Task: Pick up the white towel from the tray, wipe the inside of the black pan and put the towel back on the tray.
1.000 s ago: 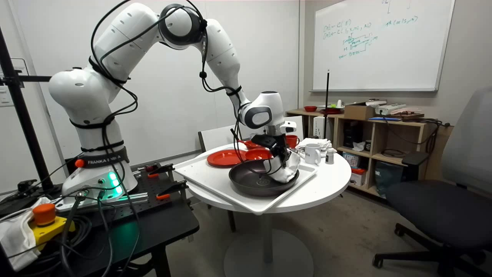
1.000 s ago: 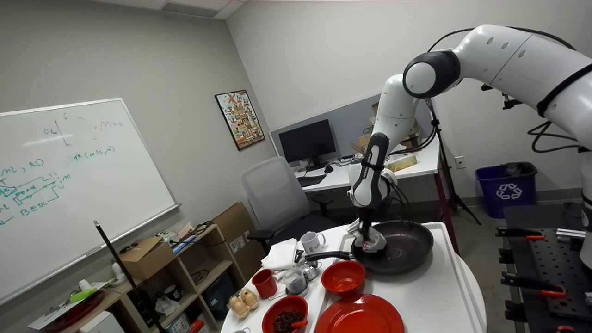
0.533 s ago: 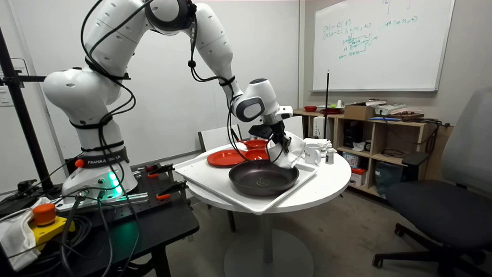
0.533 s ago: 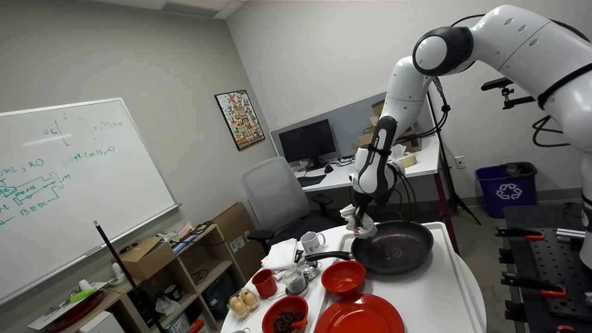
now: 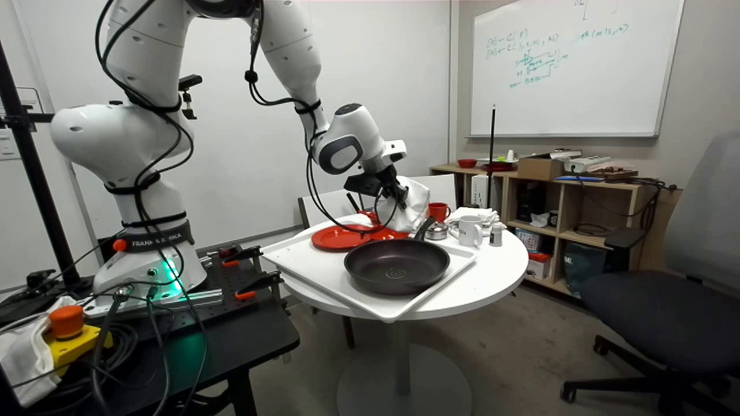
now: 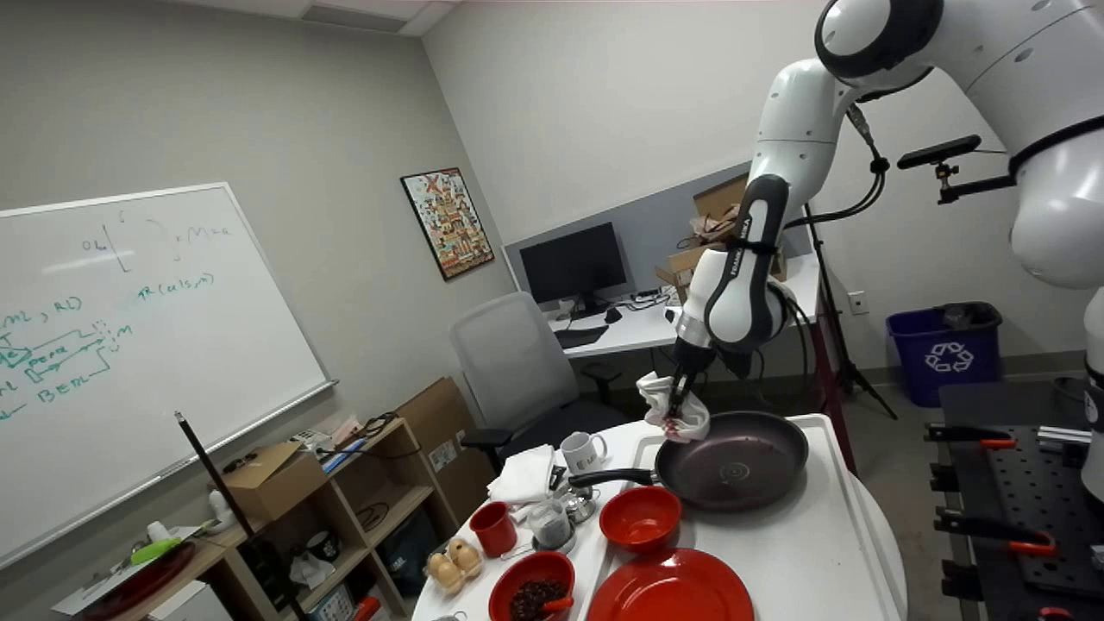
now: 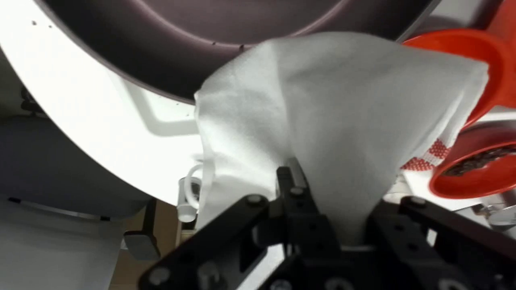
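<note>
Pinching the towel (image 7: 342, 108) — jaws drawn tight together on its folds — the claw (image 6: 676, 407) hangs tilted in the air by the pan (image 6: 733, 470). Seen from the wrist, the towel fans out past the jaws, with red-and-white check at one edge, and hides part of the pan's rim. In an exterior view the handle (image 5: 425, 228) shows just under it, and a slim gap parts the towel from the rim. The pan sits flat on the tray (image 5: 312, 268), a few dark specks (image 7: 242, 47) inside it; the plate (image 6: 673, 595) and a bowl (image 6: 640, 517) lie close by. On the table (image 5: 500, 271), beyond the tray's edge, stand a white mug (image 6: 580, 454), a red mug (image 6: 493, 528), some eggs (image 6: 447, 573) and another bowl (image 6: 517, 572) with dark bits (image 6: 530, 597) in it. A grey chair (image 6: 517, 371) stands near the table.
</note>
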Controlling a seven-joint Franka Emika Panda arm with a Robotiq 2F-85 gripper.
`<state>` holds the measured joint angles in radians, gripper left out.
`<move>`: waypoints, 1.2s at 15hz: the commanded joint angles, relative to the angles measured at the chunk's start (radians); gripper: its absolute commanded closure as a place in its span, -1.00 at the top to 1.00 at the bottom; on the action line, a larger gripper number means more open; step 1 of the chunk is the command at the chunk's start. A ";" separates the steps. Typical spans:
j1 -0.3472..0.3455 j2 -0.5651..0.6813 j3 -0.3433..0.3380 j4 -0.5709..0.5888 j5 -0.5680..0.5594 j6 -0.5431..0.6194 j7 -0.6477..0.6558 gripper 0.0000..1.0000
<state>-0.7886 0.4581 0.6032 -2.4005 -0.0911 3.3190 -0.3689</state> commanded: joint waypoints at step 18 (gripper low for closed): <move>0.445 -0.348 -0.147 -0.383 -0.094 -0.282 0.087 -0.88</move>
<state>-0.5395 0.1916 0.6205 -2.7580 -0.1762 3.0994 -0.3208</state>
